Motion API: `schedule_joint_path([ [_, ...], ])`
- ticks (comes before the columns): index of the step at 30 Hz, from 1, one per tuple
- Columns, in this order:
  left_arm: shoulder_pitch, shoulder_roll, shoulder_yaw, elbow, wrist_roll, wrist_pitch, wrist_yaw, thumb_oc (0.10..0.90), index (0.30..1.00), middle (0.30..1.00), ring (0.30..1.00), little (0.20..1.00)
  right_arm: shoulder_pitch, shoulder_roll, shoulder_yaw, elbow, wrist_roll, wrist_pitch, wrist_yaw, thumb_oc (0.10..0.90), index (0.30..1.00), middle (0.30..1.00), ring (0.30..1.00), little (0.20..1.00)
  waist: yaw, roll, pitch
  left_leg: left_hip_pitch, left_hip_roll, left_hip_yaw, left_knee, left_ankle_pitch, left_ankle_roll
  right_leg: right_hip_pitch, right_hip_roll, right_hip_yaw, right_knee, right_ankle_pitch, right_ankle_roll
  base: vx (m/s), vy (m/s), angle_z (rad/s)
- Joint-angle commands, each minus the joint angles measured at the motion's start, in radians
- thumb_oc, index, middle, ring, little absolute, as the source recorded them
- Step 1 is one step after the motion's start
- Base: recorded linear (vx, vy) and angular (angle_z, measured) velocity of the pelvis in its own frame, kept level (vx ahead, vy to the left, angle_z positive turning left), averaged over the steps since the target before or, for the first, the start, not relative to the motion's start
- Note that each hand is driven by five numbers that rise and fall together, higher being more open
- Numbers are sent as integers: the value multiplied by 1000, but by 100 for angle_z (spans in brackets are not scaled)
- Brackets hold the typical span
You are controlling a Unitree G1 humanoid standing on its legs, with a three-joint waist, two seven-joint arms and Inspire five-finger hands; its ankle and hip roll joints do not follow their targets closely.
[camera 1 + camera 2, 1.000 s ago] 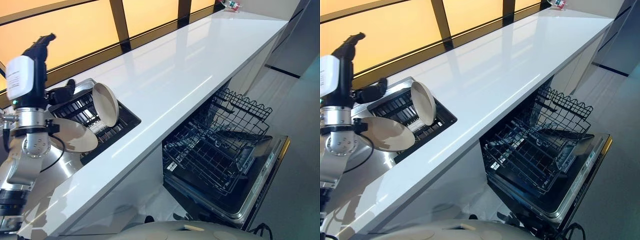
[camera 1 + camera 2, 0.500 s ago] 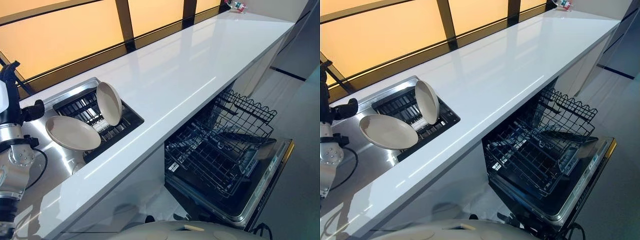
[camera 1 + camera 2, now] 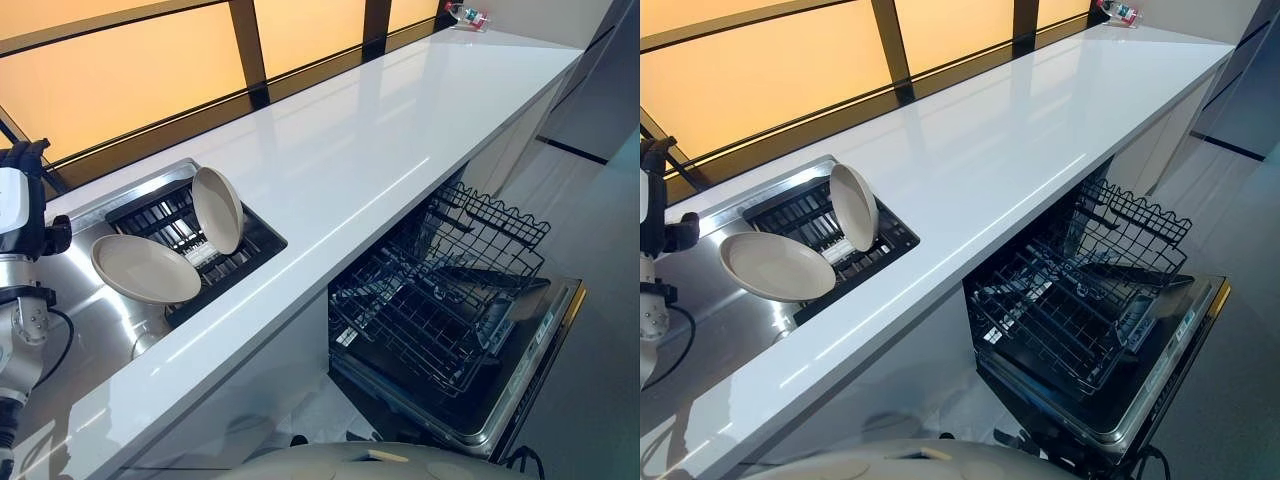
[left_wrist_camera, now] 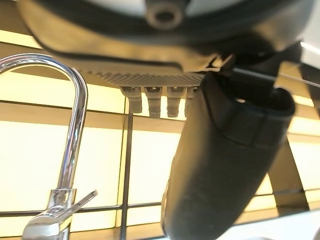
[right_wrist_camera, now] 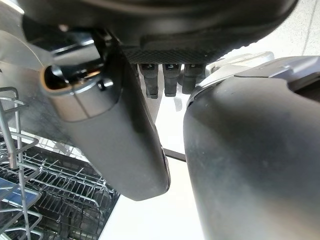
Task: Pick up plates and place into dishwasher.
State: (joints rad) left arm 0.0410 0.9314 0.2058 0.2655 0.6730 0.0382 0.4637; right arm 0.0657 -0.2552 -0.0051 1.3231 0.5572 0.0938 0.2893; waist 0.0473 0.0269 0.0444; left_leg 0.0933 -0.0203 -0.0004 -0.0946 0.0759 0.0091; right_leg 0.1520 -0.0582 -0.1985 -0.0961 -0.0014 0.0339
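Two cream plates rest in a black dish rack [image 3: 245, 243] set in the steel sink. One plate [image 3: 217, 208] stands on edge. The other plate [image 3: 145, 268] leans nearly flat over the rack's left end. My left hand [image 3: 35, 205] is raised at the far left beside the sink, apart from the plates, open and holding nothing. In the left wrist view its thumb [image 4: 225, 165] is to the right of a chrome tap [image 4: 67, 150]. My right hand [image 5: 120, 145] is open and holds nothing, with the dishwasher's wire basket [image 5: 55, 200] beneath it.
A long white counter [image 3: 380, 130] runs to the far right, with small items [image 3: 468, 16] at its far end. Below its front edge the dishwasher door [image 3: 530, 350] lies open and the lower wire rack [image 3: 430, 300] is pulled out. Amber window panes line the back.
My left arm has drawn back to the left, away from the plates, and now sits at the view's edge. Both plates stay where they were.
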Motion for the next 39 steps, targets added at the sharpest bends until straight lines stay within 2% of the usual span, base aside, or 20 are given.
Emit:
schedule_joint_path([
  [1,-79,142,140,21,84,-13,9,800,900,900,900,900,-44,-20,1,34,-27,31,21,800,900,900,900,900,-17,56,18,48,-62,36,7,-160,20,-23,57,8,47,-75,28,0,0,0],
  [10,-87,160,133,92,178,-64,-53,800,900,900,900,900,-50,-22,4,24,-24,48,14,800,900,900,900,900,-28,57,14,47,-58,53,7,-161,22,-29,57,26,41,-64,34,7,-4,-7],
  [17,-119,174,86,140,237,-130,-114,800,900,900,900,900,-55,-23,11,14,-26,57,8,800,900,900,900,900,-39,64,18,47,-56,59,7,-162,24,-32,59,39,42,-60,37,0,0,0],
  [23,-148,210,43,121,261,-153,-215,800,900,900,900,900,-58,-25,14,8,-15,66,1,800,900,900,900,900,-40,69,19,48,-55,60,7,-160,25,-31,59,39,43,-58,39,0,0,0],
  [30,-179,248,13,49,277,-129,-387,800,900,900,900,900,-58,-22,16,-5,-1,73,-10,800,900,900,900,900,-39,72,20,46,-55,53,7,-160,27,-33,61,41,43,-57,40,0,0,0],
  [34,-182,276,25,40,263,-99,-426,800,900,900,900,900,-57,-27,15,-10,5,80,-11,800,900,900,900,900,-37,74,19,44,-55,52,7,-159,27,-33,62,41,41,-57,39,0,0,0],
  [39,-168,303,54,41,247,-101,-443,800,900,900,900,900,-54,-27,16,-15,7,79,-13,800,900,900,900,900,-34,75,21,43,-55,47,7,-157,26,-34,63,39,41,-57,39,0,0,0],
])
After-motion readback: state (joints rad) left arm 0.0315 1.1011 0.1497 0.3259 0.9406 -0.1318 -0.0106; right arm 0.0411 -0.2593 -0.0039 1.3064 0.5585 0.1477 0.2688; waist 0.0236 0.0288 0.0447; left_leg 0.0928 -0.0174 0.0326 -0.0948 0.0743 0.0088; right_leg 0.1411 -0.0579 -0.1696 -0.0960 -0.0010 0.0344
